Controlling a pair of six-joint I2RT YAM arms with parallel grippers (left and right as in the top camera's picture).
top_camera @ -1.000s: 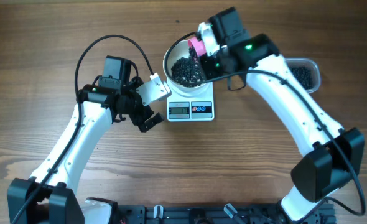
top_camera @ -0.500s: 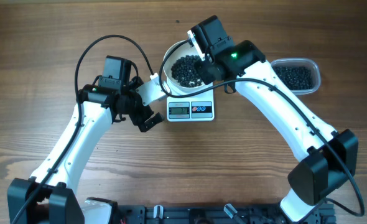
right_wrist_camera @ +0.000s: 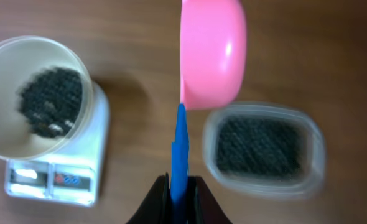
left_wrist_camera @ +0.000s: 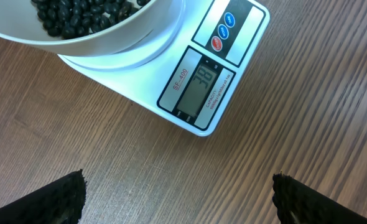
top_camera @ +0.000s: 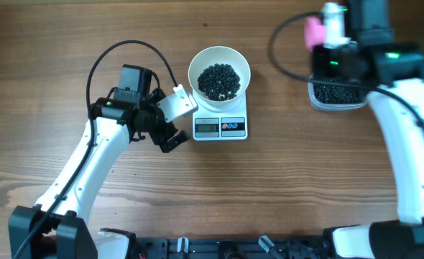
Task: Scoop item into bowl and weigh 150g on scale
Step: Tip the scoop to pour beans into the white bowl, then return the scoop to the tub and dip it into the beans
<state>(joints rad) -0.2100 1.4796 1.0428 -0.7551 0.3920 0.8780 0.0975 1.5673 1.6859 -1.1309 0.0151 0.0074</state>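
Step in hand: we judge this to be the refill, with the right gripper [right_wrist_camera: 179, 198] carrying the scoop at the supply tub for another load.
Right gripper: its jaws are clamped together on the flat blue handle [right_wrist_camera: 180, 146] of the round pink plastic scoop [right_wrist_camera: 212, 53].
Left gripper [left_wrist_camera: 177, 202]: its jaws are spread wide and hold nothing; it sits just beside the scale, low over the wooden table [top_camera: 68, 43].
Doing it well: we should dip the scoop into the deep middle of the tub, lift it level, and tip it over the bowl's centre. We should take smaller loads as the reading climbs.
Clear rounded-rectangular plastic tub [top_camera: 338, 108]: it stands well to the right of the scale and holds a layer of beans.
Small round black beans [top_camera: 219, 80]: a modest heap lies in the bowl and the rest are in the tub.
Round white bowl [top_camera: 197, 61]: it sits upright on the scale, well under half full.
Small white rectangular digital scale [top_camera: 219, 126]: its grey display [left_wrist_camera: 203, 84] appears to read 38, so we judge the target is far off.
Scoop contents: we cannot tell, as only its pink outer shell shows.
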